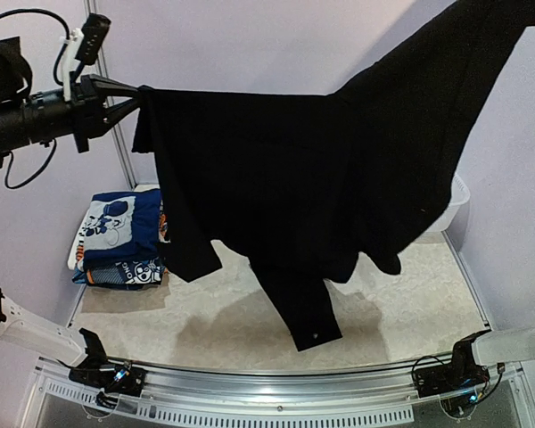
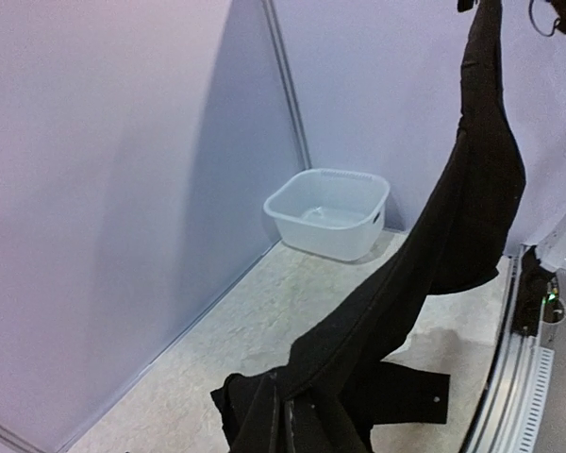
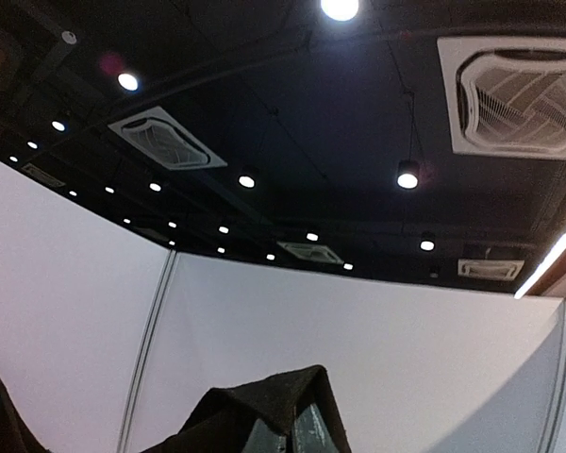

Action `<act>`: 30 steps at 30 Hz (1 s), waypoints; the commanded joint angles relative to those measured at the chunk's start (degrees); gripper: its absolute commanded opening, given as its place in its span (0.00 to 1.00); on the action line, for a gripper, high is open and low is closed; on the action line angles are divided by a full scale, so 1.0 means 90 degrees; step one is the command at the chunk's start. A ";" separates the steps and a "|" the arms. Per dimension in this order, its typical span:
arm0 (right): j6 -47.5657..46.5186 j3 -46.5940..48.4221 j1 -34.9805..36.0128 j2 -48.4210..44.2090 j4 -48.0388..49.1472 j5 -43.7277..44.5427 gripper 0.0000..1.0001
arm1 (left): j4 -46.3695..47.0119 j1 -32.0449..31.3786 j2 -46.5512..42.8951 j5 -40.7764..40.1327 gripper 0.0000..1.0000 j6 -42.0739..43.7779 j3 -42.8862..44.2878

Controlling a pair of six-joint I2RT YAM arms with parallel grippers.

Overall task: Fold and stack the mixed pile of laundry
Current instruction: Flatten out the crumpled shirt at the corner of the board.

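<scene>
A large plain black garment (image 1: 294, 178) hangs spread in the air above the table, one sleeve (image 1: 308, 316) dangling toward the surface. My left gripper (image 1: 143, 96) is raised at the upper left and shut on one corner; the left wrist view shows its jaws (image 2: 291, 415) closed on the black cloth (image 2: 472, 189). My right gripper (image 3: 291, 420) is shut on the other corner of the cloth (image 3: 255, 406) and held high, out of the top view. A folded stack with the blue cartoon-print garment (image 1: 120, 236) on top lies at the table's left.
A white plastic tub (image 2: 330, 212) stands at the far right corner, mostly hidden behind the garment in the top view (image 1: 461, 201). White walls close in the speckled table (image 1: 250, 330) on three sides. Both arm bases sit at the near rail.
</scene>
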 commanded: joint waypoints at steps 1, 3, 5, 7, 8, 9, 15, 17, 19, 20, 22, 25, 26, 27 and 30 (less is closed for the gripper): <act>-0.0542 0.0387 -0.0052 -0.0274 0.0195 0.0170 0.00 | -0.0078 -0.0087 -0.0247 0.1249 0.00 -0.0369 0.0091; -0.0775 0.0437 -0.0052 -0.0367 0.0257 0.0285 0.00 | -0.0077 -0.0087 -0.0288 0.1480 0.00 -0.0527 0.0103; -0.0969 0.0444 -0.0052 -0.0414 0.0298 0.0427 0.00 | -0.0053 -0.0099 -0.0249 0.1619 0.00 -0.0596 0.0113; -0.1266 0.0398 -0.0052 -0.0373 0.0273 0.0663 0.00 | -0.0003 -0.0097 -0.0125 0.1591 0.00 -0.0561 0.0158; -0.1397 0.0399 -0.0052 -0.0321 0.0242 0.0835 0.00 | 0.0012 -0.0097 -0.0001 0.1429 0.00 -0.0507 0.0190; -0.1556 0.0391 -0.0052 -0.0193 0.0225 0.1038 0.00 | -0.0011 -0.0097 0.0159 0.1104 0.00 -0.0435 0.0234; -0.2298 -0.0245 -0.0054 0.1075 0.0295 0.2382 0.00 | -0.0550 0.1064 0.2194 0.0127 0.00 -0.0971 0.0628; -0.2372 -0.0600 -0.0061 0.1757 0.0515 0.2539 0.00 | -0.0600 0.1597 0.3021 0.0679 0.00 -0.1576 0.0606; -0.2327 -0.0812 -0.0065 0.2699 0.0789 0.2600 0.00 | -0.0838 0.1934 0.3951 0.0651 0.00 -0.1942 0.0703; -0.2283 -0.0823 -0.0078 0.3066 0.0924 0.2687 0.00 | -0.1016 0.2072 0.4455 0.0458 0.01 -0.2163 0.0788; -0.2093 -0.0600 -0.0081 0.4011 0.1133 0.3033 0.02 | -0.1317 0.2337 0.5373 0.0202 0.33 -0.2752 0.0993; -0.1467 0.0514 -0.0072 0.5644 0.0663 0.3258 0.70 | -0.1843 0.2313 0.6277 -0.0012 0.75 -0.2999 0.1502; -0.1176 0.1079 -0.0053 0.6046 0.0220 0.3229 0.89 | -0.1859 0.2269 0.6324 -0.0034 0.86 -0.2960 0.1477; -0.1036 0.1617 0.0002 0.6659 -0.0163 0.3298 0.98 | -0.1818 0.2232 0.6285 -0.0051 0.97 -0.2942 0.1367; -0.0957 0.1885 0.0258 0.7283 -0.0363 0.3572 0.99 | -0.1443 0.2208 0.5832 -0.0077 1.00 -0.3056 0.0549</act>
